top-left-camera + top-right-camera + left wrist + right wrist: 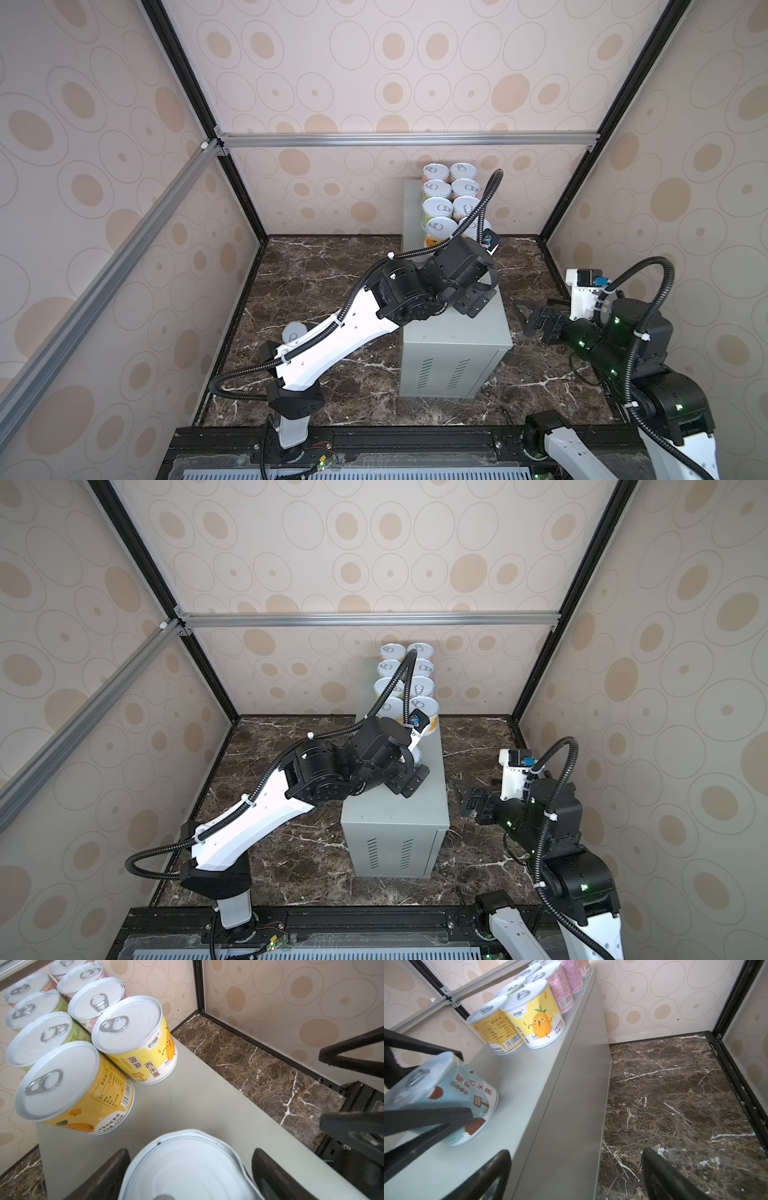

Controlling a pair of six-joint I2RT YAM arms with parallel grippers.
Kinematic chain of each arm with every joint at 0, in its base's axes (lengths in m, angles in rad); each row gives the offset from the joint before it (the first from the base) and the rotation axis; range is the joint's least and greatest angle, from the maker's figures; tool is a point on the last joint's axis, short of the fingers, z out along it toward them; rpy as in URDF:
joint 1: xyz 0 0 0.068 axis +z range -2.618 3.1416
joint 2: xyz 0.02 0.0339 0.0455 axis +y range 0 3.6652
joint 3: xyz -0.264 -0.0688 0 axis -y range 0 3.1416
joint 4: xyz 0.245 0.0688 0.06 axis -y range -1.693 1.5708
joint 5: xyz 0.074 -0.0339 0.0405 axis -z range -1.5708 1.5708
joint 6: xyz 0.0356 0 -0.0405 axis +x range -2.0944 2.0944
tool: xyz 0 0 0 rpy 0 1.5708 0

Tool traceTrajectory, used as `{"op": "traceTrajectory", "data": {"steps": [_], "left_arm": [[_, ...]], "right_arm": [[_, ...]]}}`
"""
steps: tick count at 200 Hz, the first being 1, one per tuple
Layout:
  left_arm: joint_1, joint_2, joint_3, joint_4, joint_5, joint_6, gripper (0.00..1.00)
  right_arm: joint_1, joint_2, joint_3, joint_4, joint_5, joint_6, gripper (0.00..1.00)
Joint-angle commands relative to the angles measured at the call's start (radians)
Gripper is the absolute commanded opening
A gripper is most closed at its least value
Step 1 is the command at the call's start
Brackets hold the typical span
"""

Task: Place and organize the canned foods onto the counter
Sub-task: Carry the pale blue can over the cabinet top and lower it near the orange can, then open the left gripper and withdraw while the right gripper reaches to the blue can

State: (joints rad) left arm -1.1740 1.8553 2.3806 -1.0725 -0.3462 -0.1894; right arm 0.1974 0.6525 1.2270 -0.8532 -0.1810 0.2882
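Noting the grey metal table [457, 332] first: it runs under and ahead of the left gripper [190, 1153]. A double row of eight cans [451, 199] stands ahead of that gripper, packed lid-up, presumably to keep the nearer top free. The pale blue can [452, 1095] rests on the table between the left jaws, which stand clear of it: released, so it counts as placed. The right gripper [576, 1152] is spread wide, empty, beside the table. A tenth can [293, 332] sits on the marble, well to the left of the left gripper.
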Motion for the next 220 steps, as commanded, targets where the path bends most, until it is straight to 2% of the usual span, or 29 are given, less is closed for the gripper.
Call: {"op": "traceTrajectory", "data": {"steps": [1,27,53,90,127,137,184,220], "left_arm": [[-0.008,-0.048,0.041,0.014,-0.031,0.013,0.99],[-0.008,-0.094,0.018,0.032,-0.076,0.014,0.99],[-0.009,-0.164,-0.050,0.074,-0.108,0.002,0.99],[-0.007,-0.332,-0.269,0.204,-0.178,-0.026,0.99],[-0.002,-0.515,-0.504,0.321,-0.226,-0.067,0.99],[0.002,-0.556,-0.555,0.336,-0.235,-0.079,0.99],[0.028,-0.698,-0.763,0.376,-0.224,-0.125,0.96],[0.066,-0.737,-0.862,0.405,-0.158,-0.143,0.77]], "right_arm": [[0.013,0.015,0.030,-0.017,-0.085,-0.048,0.99],[0.037,0.031,0.028,0.009,-0.201,-0.075,1.00],[0.047,0.038,0.047,0.014,-0.242,-0.096,1.00],[0.067,0.066,0.060,0.031,-0.331,-0.108,1.00],[0.077,0.089,0.095,0.042,-0.358,-0.128,0.99],[0.109,0.098,0.107,0.048,-0.364,-0.124,1.00],[0.168,0.145,0.129,0.098,-0.309,-0.097,1.00],[0.314,0.206,0.164,0.108,-0.169,-0.114,1.00]]}}
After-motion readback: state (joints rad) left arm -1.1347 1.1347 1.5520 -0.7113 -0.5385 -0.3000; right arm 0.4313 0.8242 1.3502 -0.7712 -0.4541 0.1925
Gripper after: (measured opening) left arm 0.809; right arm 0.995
